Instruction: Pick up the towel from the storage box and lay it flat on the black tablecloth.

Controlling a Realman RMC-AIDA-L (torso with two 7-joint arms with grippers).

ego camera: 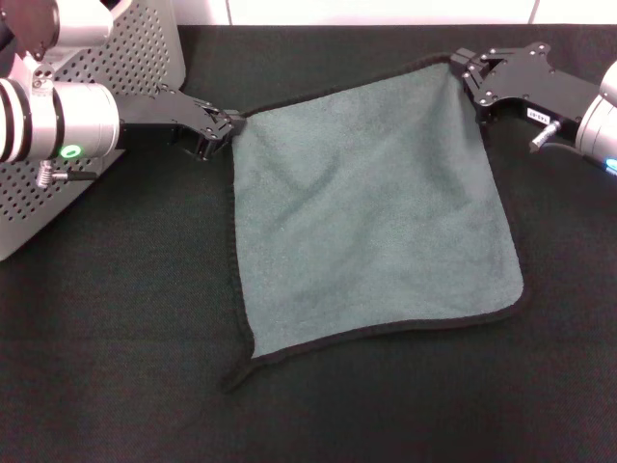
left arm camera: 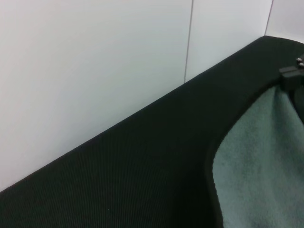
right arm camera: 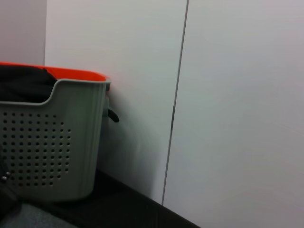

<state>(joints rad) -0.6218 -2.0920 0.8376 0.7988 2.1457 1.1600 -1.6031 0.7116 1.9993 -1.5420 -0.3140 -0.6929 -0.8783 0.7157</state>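
Observation:
The towel's near part lies on the black tablecloth (ego camera: 116, 338), its far edge held up above it, grey-green face up, with its black hem showing all round. My left gripper (ego camera: 220, 127) is shut on its far left corner. My right gripper (ego camera: 470, 77) is shut on its far right corner. The far edge runs between them. The near corner (ego camera: 241, 371) curls slightly. The storage box (ego camera: 135, 58) stands at the far left, behind my left arm. The left wrist view shows the towel (left arm camera: 259, 171) over the tablecloth (left arm camera: 142, 166). The right wrist view shows the box (right arm camera: 52, 142).
A white wall (left arm camera: 95, 61) rises behind the table's far edge. The box has an orange rim (right arm camera: 57, 71) and holds a dark cloth (right arm camera: 23, 83). The tablecloth reaches past the towel at the front and on both sides.

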